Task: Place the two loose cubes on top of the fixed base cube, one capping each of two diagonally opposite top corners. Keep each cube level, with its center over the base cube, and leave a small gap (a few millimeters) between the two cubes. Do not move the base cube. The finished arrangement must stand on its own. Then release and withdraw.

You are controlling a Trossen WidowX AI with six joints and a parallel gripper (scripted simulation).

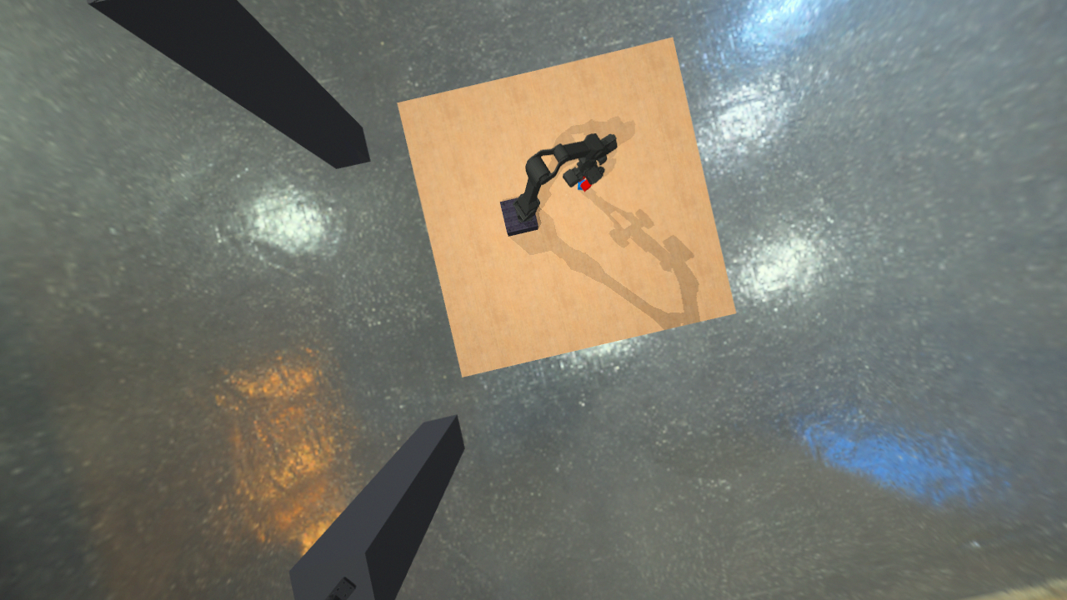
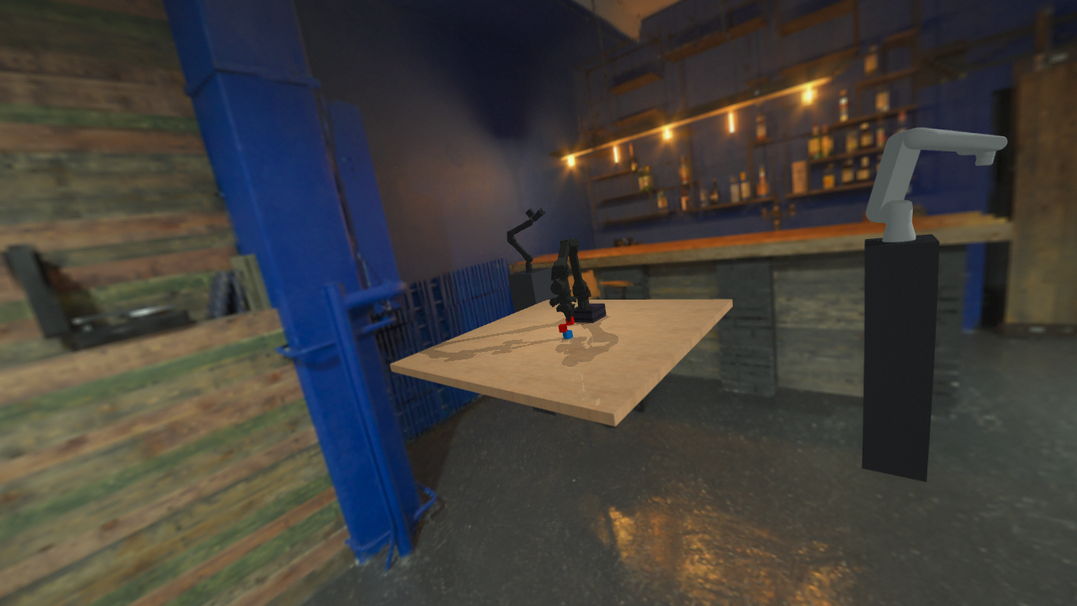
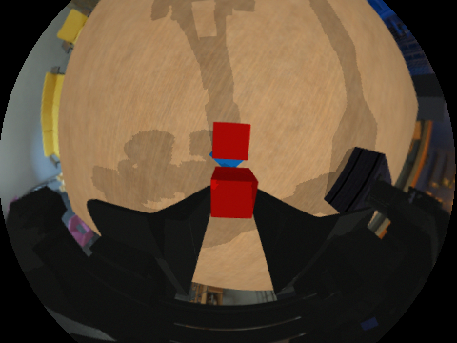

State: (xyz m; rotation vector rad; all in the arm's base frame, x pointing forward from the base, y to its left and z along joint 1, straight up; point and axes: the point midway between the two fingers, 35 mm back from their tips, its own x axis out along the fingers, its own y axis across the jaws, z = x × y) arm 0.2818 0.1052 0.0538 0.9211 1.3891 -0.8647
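Note:
The blue base cube [image 2: 567, 335] [image 3: 228, 162] stands on the wooden table and is mostly hidden in the wrist view. One red cube [image 1: 585, 185] [image 2: 562, 328] [image 3: 231, 141] sits on top of it, over one corner. My gripper [image 3: 231, 191] is shut on the other red cube [image 3: 232, 197] [image 2: 571, 321], which it holds in the air. In the wrist view the held cube is nearer the camera, just below the placed cube in the picture, and covers part of the base cube. I cannot tell the height of the held cube over the base exactly.
The wooden table [image 1: 477, 313] [image 2: 624, 376] carries the arm's dark base block [image 1: 519, 218] [image 2: 591, 312] [image 3: 358, 179]. Dark pedestals [image 1: 246, 82] [image 2: 899, 353] stand off the table, one with a grey arm [image 2: 896, 180]. The arm's shadow falls across the table.

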